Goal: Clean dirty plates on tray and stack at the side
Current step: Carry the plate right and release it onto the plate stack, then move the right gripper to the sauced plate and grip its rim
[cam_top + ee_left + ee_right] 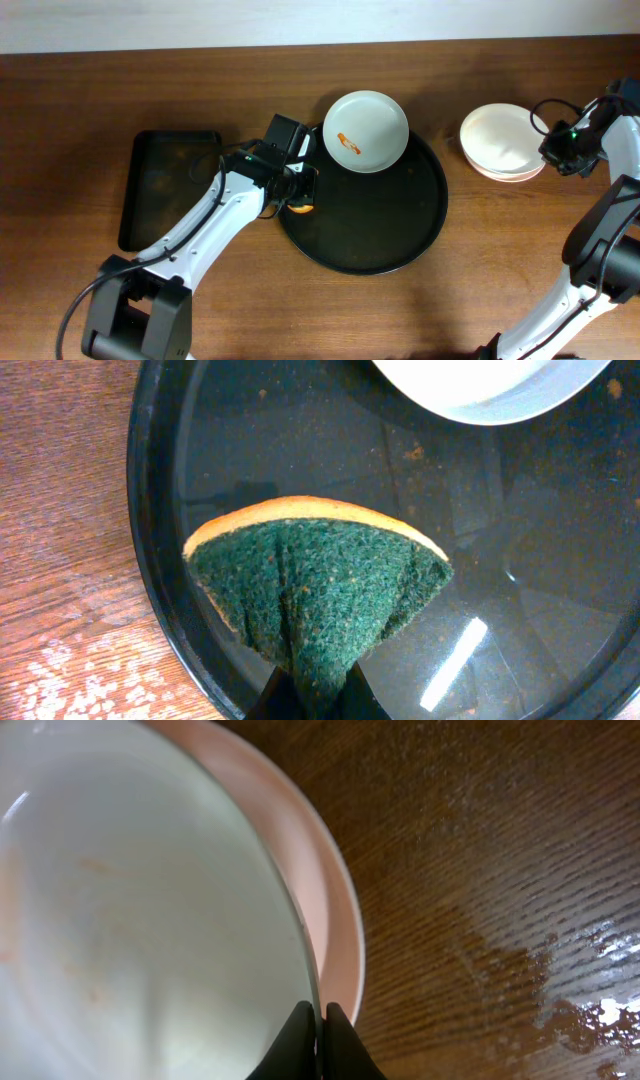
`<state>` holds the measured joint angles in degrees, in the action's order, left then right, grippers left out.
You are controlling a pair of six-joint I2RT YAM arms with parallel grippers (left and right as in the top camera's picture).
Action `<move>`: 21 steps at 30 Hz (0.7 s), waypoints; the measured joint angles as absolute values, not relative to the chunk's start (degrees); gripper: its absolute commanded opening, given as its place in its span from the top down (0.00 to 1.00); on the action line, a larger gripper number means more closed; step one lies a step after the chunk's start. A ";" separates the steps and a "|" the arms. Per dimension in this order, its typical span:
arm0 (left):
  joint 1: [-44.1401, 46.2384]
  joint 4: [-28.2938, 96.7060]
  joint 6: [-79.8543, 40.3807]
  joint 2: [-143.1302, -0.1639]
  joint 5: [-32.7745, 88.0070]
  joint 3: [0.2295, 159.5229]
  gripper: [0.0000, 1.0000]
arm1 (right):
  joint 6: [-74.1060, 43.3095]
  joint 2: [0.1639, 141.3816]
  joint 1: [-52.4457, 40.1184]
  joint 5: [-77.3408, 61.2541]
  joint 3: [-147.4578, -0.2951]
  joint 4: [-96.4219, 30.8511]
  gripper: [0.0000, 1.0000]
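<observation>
As for the left gripper (pixel 310 698): clamps shut on a sponge (pixel 320 590), pinching it at the near end and spreading its green rough face like a fan, with an orange edge along the far side. Hangs over the left part of the tray (pixel 400 225), just inside the raised rim (touching the black floor or not, cannot tell). Around the sponge, brown crumbs and specks on the tray floor.

As for the smeared plate (pixel 372 118): sits at the far side of the tray and overhangs its rim a little. Carries an orange-red smear (pixel 350 143) left of its middle. Lies apart from the sponge, further back and to the right.

As for the stack (pixel 500 140): stands on the wooden table (pixel 80 110) to the right of the tray, near it but not touching. Counts at least two white plates, a top plate (pixel 130 920) tilted over a lower plate (pixel 320 890) with a pinkish-looking rim in the wrist view.

As for the right gripper (pixel 320 1015): rests at the right rim of the top plate, pressed fully together with no visible gap. Caught on the thin rim or only meeting it: cannot tell.

Left of the tray, beside the left arm (pixel 215 225): a rectangular black tray (pixel 165 190). On the wood beside the stack: a wet patch (pixel 560 980).
</observation>
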<state>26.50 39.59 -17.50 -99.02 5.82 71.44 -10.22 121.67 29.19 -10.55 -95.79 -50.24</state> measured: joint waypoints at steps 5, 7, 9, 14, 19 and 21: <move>26.50 39.59 -17.50 -99.02 5.82 71.44 0.99 | -10.22 121.67 29.19 -9.98 -95.79 -50.33 0.24; 26.50 39.59 -17.50 -99.02 5.82 71.44 0.99 | -10.22 121.67 29.17 -10.00 -95.79 -50.68 0.20; 26.50 39.59 -17.50 -99.02 5.82 71.44 0.99 | -10.00 121.67 29.17 -10.00 -96.31 -52.42 0.21; 26.50 39.24 -17.50 -99.02 5.82 71.44 0.99 | -6.87 121.45 28.23 -12.21 -107.61 -64.36 0.25; 26.50 38.20 -17.52 -99.02 5.82 71.44 0.99 | 5.98 119.48 17.93 -18.74 -114.32 -67.59 0.21; 26.50 38.28 -17.52 -99.02 5.82 71.44 0.99 | 9.98 119.42 13.76 -19.51 -114.32 -66.32 0.21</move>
